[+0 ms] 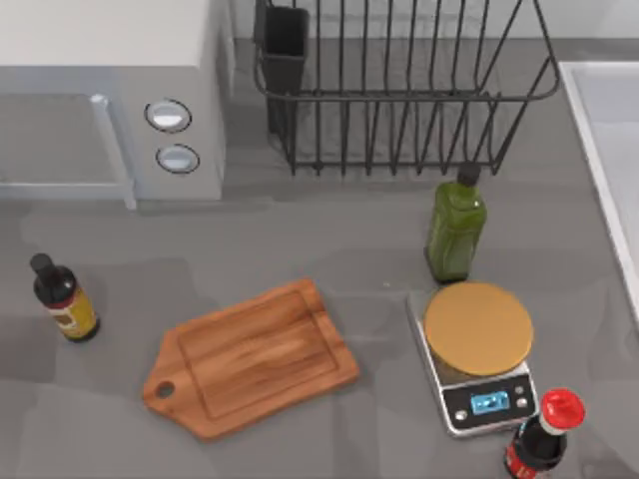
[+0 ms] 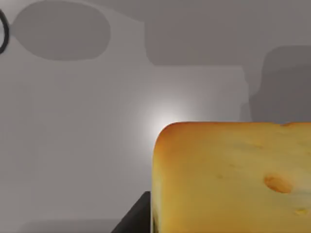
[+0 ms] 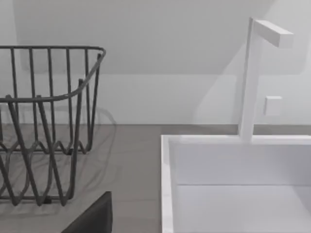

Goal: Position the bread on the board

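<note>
Kitchen counter seen from above, with close views from both arms' wrist cameras.

From above, the wooden board lies bare on the grey counter, handle toward the left. Right of it sits a digital scale, a green bottle behind and a red-capped bottle in front. A dark sauce bottle stands far left; its label cannot be read. A microwave and wire rack stand behind. In the left wrist view, the bread looms close against a dark finger; whether the jaws clamp it cannot be told. The right wrist view shows the rack, a white sink and a faucet; jaw state unclear.
</note>
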### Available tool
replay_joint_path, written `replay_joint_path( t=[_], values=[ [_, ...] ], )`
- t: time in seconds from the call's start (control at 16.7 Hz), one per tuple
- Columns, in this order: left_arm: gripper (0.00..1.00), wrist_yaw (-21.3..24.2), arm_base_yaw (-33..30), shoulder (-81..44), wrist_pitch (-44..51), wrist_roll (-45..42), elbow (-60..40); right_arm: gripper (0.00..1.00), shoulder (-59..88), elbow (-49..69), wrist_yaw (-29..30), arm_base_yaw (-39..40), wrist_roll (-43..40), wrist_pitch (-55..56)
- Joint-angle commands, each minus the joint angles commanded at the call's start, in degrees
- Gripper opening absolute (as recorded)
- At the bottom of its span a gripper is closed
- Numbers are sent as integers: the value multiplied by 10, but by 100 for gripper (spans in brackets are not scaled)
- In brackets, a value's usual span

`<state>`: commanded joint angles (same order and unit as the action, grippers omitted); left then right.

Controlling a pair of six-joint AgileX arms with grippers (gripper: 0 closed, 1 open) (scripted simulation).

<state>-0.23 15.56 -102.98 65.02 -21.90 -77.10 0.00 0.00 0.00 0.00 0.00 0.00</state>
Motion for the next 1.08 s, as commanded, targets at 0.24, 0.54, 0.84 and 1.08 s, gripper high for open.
replay_joint_path(
  t=[0.24,0.54,0.84,1.08],
  values=[
    [0,3,-4,3,13,4,-20,100,0,0,0,0,0,0],
    [0,2,-8,14,15,20,-20,100,0,0,0,0,0,0],
    [0,13,-87,76,31,168,-31,100,0,0,0,0,0,0],
    [0,27,-197,102,42,392,-32,100,0,0,0,0,0,0]
  ],
)
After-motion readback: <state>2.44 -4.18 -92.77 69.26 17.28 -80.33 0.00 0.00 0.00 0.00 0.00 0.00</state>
